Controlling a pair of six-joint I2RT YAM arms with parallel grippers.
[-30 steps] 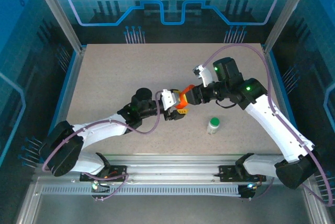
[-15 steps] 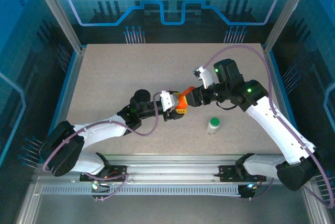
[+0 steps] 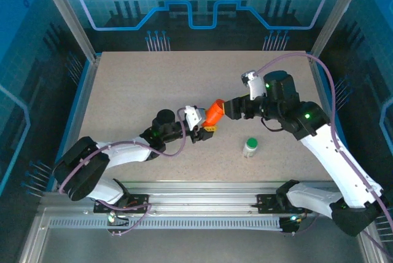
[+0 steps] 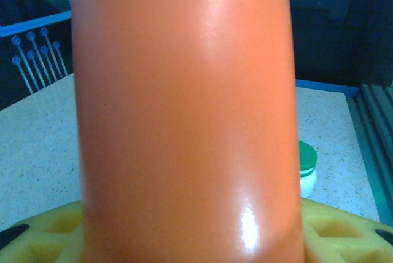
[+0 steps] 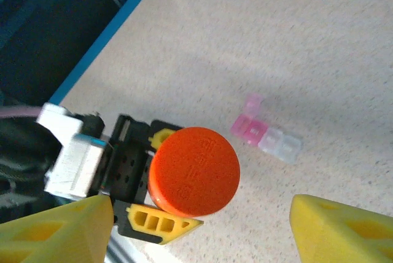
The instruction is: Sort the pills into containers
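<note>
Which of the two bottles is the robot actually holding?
The orange bottle, clamped tilted in the left gripper. The white bottle with the green cap stands by itself on the table, untouched.

The orange bottle (image 4: 184,115), cropped top and bottom, half-hides the green-capped bottle (image 4: 306,168).

Speckled beige table (image 3: 135,91), orange bottle (image 3: 215,111), pink-and-clear pill box (image 5: 265,135), green-capped white bottle (image 3: 250,147)

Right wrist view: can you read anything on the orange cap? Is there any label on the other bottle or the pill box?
On the orange bottle cap: raised marks on top, too blurred to read.
On the white bottle with the green cap: no label can be made out, not in this view.
On the pill box: no text visible.
No word or number can be read here.
</note>
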